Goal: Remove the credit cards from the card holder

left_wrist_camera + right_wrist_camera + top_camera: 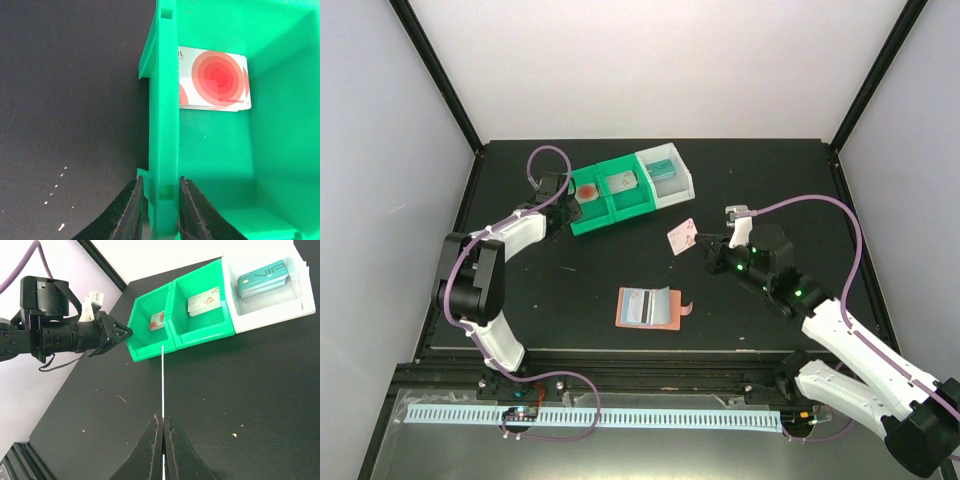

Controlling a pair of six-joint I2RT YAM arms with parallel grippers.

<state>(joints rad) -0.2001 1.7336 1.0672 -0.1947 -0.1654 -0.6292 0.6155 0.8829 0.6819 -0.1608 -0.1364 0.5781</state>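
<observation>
The card holder [650, 308] lies open on the black table, pale blue pockets up, with neither gripper on it. My right gripper [705, 243] hovers up and to the right of it, shut on a white credit card with red marks [682, 235]. In the right wrist view that card [163, 380] shows edge-on, sticking out from the pinched fingertips of the right gripper [163, 419]. My left gripper [161, 181] straddles the left wall of the green tray [162, 125], a finger pressed on each side. A red-circle card [215, 80] lies inside that tray.
Three trays stand in a row at the back: the left green one [588, 205], a middle green one [200, 322] with a pale card [204, 301], and a white one [270, 305] with teal cards [262, 279]. The left arm [70, 335] reaches in beside the trays.
</observation>
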